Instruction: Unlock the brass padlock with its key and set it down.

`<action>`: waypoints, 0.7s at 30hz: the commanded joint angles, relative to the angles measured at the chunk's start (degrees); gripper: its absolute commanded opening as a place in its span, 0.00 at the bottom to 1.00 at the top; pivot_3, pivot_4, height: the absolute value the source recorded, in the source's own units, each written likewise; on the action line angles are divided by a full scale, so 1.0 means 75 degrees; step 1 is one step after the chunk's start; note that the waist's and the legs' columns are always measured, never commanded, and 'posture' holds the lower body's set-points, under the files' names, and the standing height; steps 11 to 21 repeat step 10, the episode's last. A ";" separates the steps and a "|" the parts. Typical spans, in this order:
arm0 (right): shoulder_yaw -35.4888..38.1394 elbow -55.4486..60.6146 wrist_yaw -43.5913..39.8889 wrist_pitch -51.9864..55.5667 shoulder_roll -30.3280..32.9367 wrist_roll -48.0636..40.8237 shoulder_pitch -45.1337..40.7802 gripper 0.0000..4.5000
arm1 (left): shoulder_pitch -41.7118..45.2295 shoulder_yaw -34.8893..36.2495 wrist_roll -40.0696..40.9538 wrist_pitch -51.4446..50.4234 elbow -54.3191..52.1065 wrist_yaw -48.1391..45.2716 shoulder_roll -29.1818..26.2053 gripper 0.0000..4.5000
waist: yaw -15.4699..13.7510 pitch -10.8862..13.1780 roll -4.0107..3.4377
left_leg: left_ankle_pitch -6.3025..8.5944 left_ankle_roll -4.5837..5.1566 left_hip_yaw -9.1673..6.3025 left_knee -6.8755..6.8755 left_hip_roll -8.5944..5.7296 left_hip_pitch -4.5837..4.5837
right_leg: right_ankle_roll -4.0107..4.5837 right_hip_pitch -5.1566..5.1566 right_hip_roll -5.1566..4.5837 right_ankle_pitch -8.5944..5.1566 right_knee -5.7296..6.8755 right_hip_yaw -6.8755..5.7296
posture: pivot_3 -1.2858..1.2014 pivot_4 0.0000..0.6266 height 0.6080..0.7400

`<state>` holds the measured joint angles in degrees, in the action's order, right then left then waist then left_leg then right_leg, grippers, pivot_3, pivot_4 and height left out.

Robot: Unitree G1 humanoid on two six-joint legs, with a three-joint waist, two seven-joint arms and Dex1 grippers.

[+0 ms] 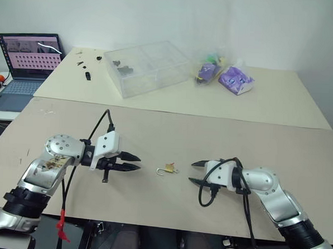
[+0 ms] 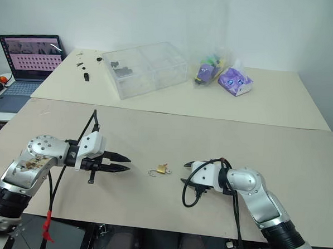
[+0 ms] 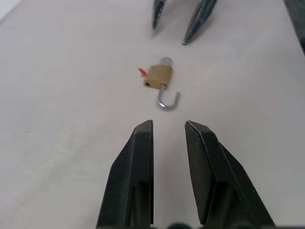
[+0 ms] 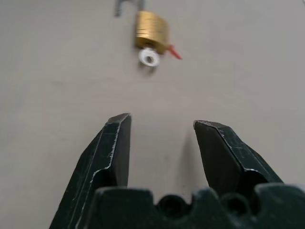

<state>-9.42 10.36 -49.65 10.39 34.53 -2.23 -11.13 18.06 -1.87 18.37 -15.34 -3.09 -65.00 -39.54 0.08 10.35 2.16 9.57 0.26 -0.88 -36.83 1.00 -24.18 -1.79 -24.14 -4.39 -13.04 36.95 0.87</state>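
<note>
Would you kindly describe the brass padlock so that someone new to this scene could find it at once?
On the near tan table, look between the left gripper and the right gripper. There lies the brass padlock, touching neither: a tiny yellow body with a silver shackle swung open and a key in it.

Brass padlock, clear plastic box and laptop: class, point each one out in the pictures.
brass padlock (image 3: pixel 158 76): left wrist view, on its brass body.
clear plastic box (image 1: pixel 147 68): left eye view, on its lid.
laptop (image 1: pixel 32 51): left eye view, on its screen.
</note>
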 commanded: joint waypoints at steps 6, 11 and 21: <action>0.2039 0.1590 0.4347 0.2624 -0.2748 -0.0218 0.0650 0.57 | -0.0441 0.2362 -0.0155 -0.0723 -0.0085 0.5352 0.2487 0.24 | -0.0055 -0.0001 -0.0001 | 0.0003 -0.0006 -0.0017 0.0005 -0.0003 -0.0010 | -0.0041 -0.0008 -0.0005 0.0028 0.0006 0.0000 | 0.52 0.24 1.00; 0.1872 0.1801 0.5312 0.2769 -0.3306 0.0229 0.0791 0.57 | -0.0482 0.2576 -0.0310 -0.0527 -0.0165 0.6358 0.3015 0.24 | -0.0057 -0.0002 -0.0002 | 0.0003 -0.0008 -0.0010 0.0005 -0.0015 -0.0008 | -0.0044 -0.0007 -0.0005 0.0032 0.0003 0.0004 | 0.52 0.24 1.00; 0.1872 0.1801 0.5312 0.2769 -0.3306 0.0229 0.0791 0.57 | -0.0482 0.2576 -0.0310 -0.0527 -0.0165 0.6358 0.3015 0.24 | -0.0057 -0.0002 -0.0002 | 0.0003 -0.0008 -0.0010 0.0005 -0.0015 -0.0008 | -0.0044 -0.0007 -0.0005 0.0032 0.0003 0.0004 | 0.52 0.24 1.00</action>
